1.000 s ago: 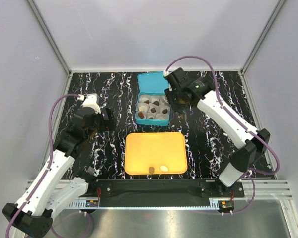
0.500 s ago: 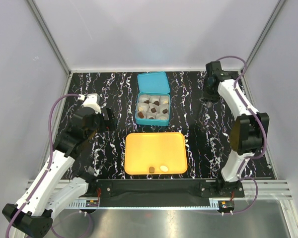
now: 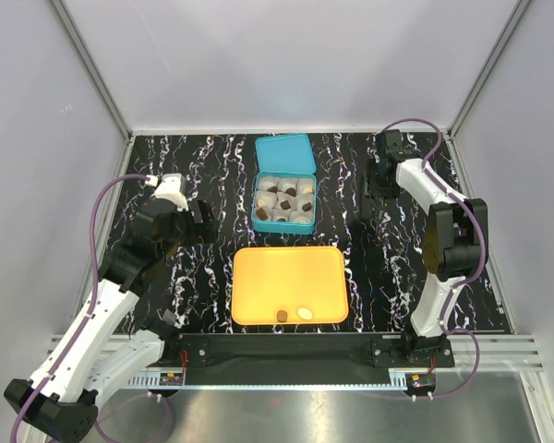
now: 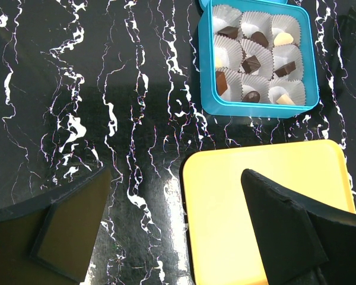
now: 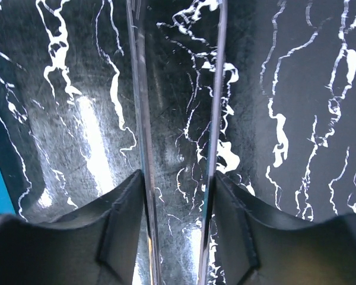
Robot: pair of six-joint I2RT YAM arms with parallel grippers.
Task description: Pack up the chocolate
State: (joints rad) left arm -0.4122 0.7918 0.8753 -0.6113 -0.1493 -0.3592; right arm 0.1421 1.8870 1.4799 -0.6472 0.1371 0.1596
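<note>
The teal box (image 3: 256,220) holds white paper cups, each with chocolate (image 4: 251,63) in it, dark or cream. Two more chocolate pieces lie at the orange tray's (image 3: 286,272) near edge, a dark one (image 3: 282,316) and a cream one (image 3: 305,314). My left gripper (image 4: 173,175) hovers open over the table, left of the box, holding nothing. My right gripper (image 3: 372,197) is low over the table, right of the box. In the right wrist view, the right gripper (image 5: 178,178) has a pair of tongs (image 5: 137,89) between its fingers, which lie close against both its sides. Whether they press it does not show.
The box's teal lid (image 3: 286,152) lies open behind it. The orange tray (image 4: 267,196) sits just in front of the box (image 4: 261,111). Grey walls close in the black marbled table (image 3: 212,157) on three sides. Both arm bases stand at the near edge.
My right arm swung from the box's right side out to the right rear, then dropped well down toward the table; its jaws have widened. The left arm has not moved.
</note>
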